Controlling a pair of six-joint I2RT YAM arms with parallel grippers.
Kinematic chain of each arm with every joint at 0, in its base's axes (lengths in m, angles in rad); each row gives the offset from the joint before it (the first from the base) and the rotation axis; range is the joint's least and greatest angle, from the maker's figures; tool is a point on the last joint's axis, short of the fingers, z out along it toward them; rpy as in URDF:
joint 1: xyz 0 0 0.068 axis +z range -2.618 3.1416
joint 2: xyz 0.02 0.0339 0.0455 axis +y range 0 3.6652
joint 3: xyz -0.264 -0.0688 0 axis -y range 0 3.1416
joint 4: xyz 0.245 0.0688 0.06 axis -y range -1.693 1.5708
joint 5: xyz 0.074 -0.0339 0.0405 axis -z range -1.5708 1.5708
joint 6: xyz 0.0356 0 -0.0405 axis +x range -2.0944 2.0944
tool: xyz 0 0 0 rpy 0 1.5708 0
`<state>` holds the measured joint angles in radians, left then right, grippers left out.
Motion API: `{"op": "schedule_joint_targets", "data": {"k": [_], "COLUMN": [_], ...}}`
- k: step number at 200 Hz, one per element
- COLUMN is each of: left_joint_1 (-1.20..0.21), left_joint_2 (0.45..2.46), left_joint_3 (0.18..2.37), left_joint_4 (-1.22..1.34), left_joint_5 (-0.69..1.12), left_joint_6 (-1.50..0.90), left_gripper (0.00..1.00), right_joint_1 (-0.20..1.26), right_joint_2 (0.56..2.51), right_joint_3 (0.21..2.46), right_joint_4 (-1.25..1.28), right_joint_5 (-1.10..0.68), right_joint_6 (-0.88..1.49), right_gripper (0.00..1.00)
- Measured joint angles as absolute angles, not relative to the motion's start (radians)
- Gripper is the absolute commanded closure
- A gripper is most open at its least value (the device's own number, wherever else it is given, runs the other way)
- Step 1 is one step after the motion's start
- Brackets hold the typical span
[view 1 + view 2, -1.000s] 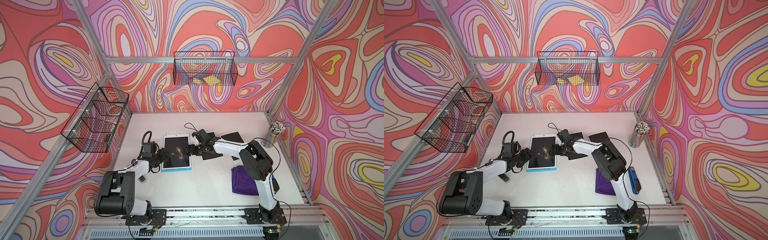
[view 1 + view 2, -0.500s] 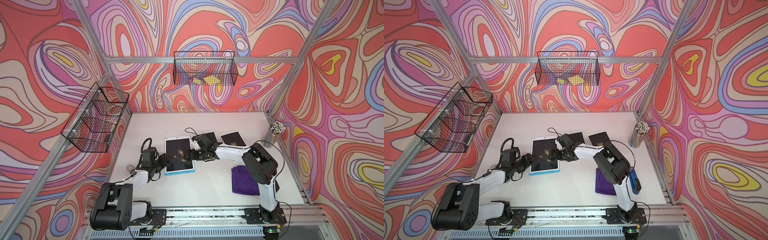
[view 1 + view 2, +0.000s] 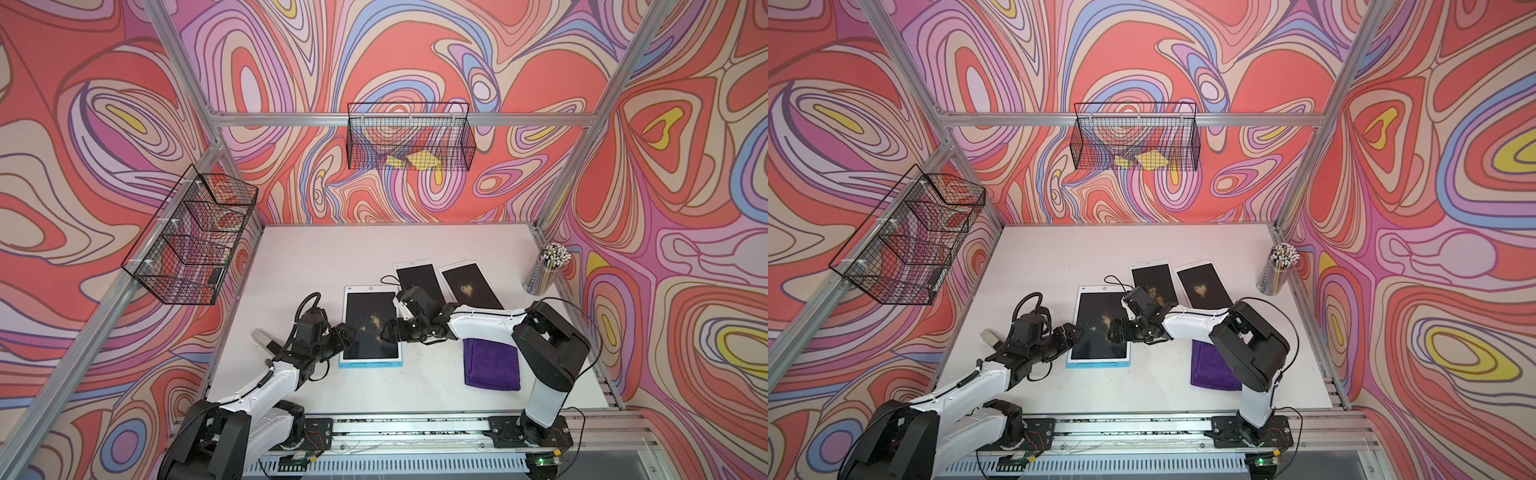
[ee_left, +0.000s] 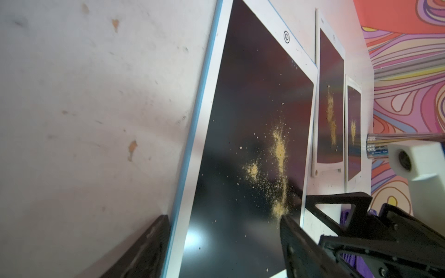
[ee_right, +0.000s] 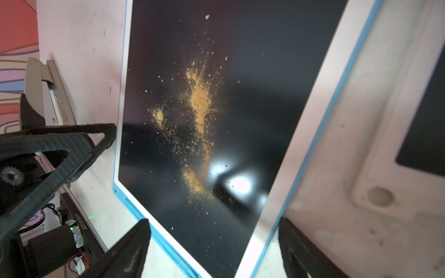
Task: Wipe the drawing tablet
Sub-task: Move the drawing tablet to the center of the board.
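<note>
In both top views the drawing tablet [image 3: 368, 309], blue-rimmed with a dark screen, lay flat on the white table [image 3: 332, 253] toward its front middle, with yellowish powder [image 3: 376, 321] scattered on the screen. The left gripper [image 3: 347, 334] sat at the tablet's left long edge and the right gripper [image 3: 388, 330] at its right long edge, facing each other across the screen. A folded purple cloth [image 3: 492, 365] lay on the table beside the right arm, apart from both grippers and held by neither. A second tablet [image 3: 1152, 282] and a third tablet [image 3: 1202, 284] lay side by side behind the right gripper, and a cup of pencils [image 3: 1277, 270] stood near the right wall

In the left wrist view the left gripper [image 4: 224, 228] had its jaws spread wide and clamped on nothing. One finger [image 4: 149, 245] was on the table side of the tablet's blue edge, the other was over the screen, and whether either touched could not be told. Powder streaked the middle of the screen

In the right wrist view the right gripper [image 5: 213, 240] was likewise spread wide and gripped nothing, with the tablet's other blue edge running between its jaws. A finger [image 5: 72, 142] of the left gripper showed just beside the opposite edge
</note>
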<state>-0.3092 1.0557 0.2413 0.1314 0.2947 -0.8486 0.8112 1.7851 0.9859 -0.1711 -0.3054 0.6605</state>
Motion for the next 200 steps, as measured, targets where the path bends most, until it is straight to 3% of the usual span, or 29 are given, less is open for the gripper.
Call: {"op": "schedule_joint_targets", "data": {"k": [78, 104, 147, 200], "left_joint_1": [-0.591, -0.609, -0.609, -0.609], "left_joint_2": [0.953, 0.912, 0.82, 0.908], "left_joint_3": [0.21, 0.214, 0.274, 0.413], "left_joint_4": [0.065, 0.004, -0.221, -0.271], "left_joint_5": [0.15, 0.147, 0.082, 0.02], "left_joint_6": [-0.978, -0.982, -0.933, -0.819], "left_gripper": [0.24, 0.24, 0.22, 0.2], "right_joint_1": [0.814, 0.83, 0.826, 0.784], "right_joint_2": [1.657, 1.555, 1.319, 1.198], "right_joint_3": [0.865, 0.87, 1.033, 1.024], "right_joint_4": [-0.208, -0.319, -0.622, -0.997], "right_joint_5": [-0.246, -0.194, 0.042, 0.244], "right_joint_6": [0.677, 0.659, 0.616, 0.765], "right_gripper": [0.11, 0.05, 0.02, 0.02]}}
